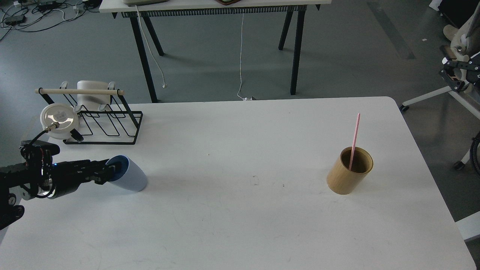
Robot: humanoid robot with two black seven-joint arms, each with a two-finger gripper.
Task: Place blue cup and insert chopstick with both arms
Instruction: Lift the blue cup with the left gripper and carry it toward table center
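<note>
The blue cup [130, 179] is on the white table [240, 225] at the left, tipped over toward the left with its mouth facing my left gripper [108, 174]. That gripper lies low and slants downward, its fingertips at the cup's rim, and it appears shut on the rim. The pink chopstick [354, 137] stands leaning in the tan wooden holder [347, 176] at the right. My right gripper [453, 74] is far off at the right edge, beyond the table and above the floor; its fingers are too small to tell apart.
A black wire rack [108, 125] with a beige rod [78, 91], a white round dish [60, 116] and a white piece stands at the table's back left, just behind my left arm. Another table's legs [296, 48] stand behind.
</note>
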